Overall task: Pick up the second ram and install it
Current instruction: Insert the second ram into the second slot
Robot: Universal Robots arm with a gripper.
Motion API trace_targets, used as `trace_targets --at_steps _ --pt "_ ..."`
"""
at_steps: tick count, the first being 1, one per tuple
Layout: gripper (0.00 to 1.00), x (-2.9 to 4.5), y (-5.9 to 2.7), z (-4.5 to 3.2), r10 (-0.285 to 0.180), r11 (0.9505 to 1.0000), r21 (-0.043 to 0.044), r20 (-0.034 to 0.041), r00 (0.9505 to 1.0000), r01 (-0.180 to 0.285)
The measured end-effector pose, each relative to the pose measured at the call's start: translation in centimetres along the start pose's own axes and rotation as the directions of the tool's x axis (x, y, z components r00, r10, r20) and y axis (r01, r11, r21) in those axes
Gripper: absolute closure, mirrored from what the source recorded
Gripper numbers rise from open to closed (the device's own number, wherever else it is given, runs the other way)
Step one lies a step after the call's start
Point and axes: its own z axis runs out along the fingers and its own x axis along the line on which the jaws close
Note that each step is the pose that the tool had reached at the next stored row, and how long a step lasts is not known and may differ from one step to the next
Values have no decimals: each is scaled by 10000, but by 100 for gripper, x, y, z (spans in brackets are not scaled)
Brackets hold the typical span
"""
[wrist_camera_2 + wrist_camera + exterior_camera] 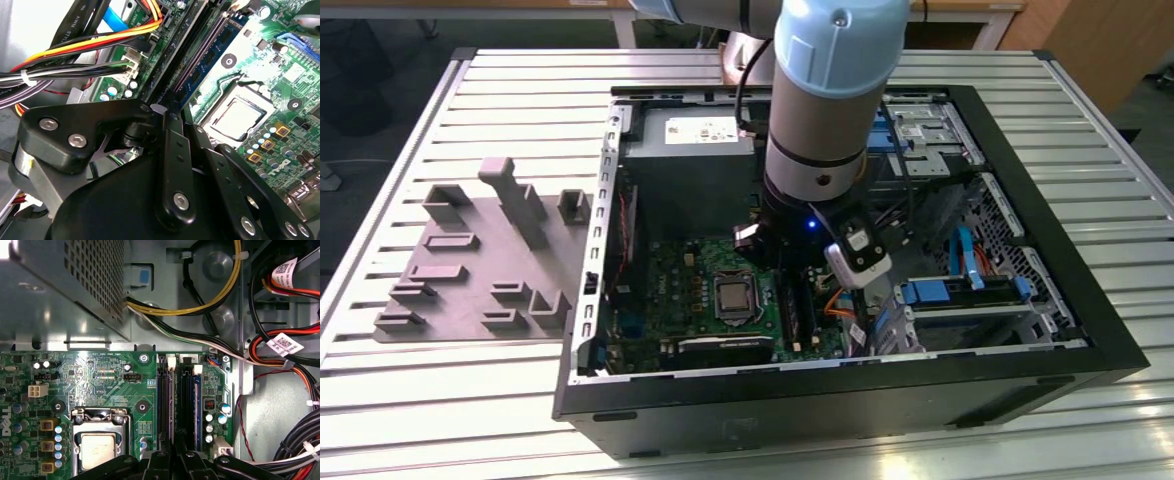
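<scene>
The end effector (172, 112) is down inside the open computer case (1067, 330), right over the memory slots of the green motherboard (100, 375), and its black fingers (175, 165) stand close together with their tips at the slots; I cannot tell whether they still grip anything. In the first wrist view the fingers (172, 465) meet the slots at the near end. The second ram (196, 405), a dark stick with a bluish face, stands on edge in a slot just beside another slot (165, 405), both running away from the end effector toward white clips. In the second wrist view the ram (212, 55) runs alongside the long black slots, next to the processor socket (235, 112) with its metal frame. Bundled cables (75, 50) in orange, yellow, black and white lie on the other side of the slots. Farther out, in the exterior view, the grey and pale blue arm (834, 90) reaches straight down into the case, near blue drive brackets (947, 292) on the exterior view's right. The case rests on a slatted metal table (494, 90), and a grey tray (480, 260) with raised blocks lies beside it on the exterior view's left.
</scene>
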Motion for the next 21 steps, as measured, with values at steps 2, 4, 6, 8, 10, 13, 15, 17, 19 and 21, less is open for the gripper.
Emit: trace_targets --at_steps 2,4,6,8,10,13,15,17,19,21 --pt "86 0 0 1 -7 10000 -4 -1 10000 7" --pt "86 0 0 3 -10 10000 -8 -1 10000 10" --pt "86 0 0 9 -12 10000 -10 -1 10000 12" --pt "86 0 0 16 -14 10000 -10 -1 10000 14" --pt "86 0 0 25 -15 10000 -10 -1 10000 15" --pt "86 0 -1 31 -15 10000 -9 -3 10000 15" --pt "86 0 0 31 -15 10000 -9 -3 10000 15" --pt "86 0 0 32 -16 10000 -10 -3 10000 16" --pt "86 0 0 32 -16 10000 -10 -3 10000 16" --pt "85 0 0 33 -16 10000 -12 -3 10000 16"
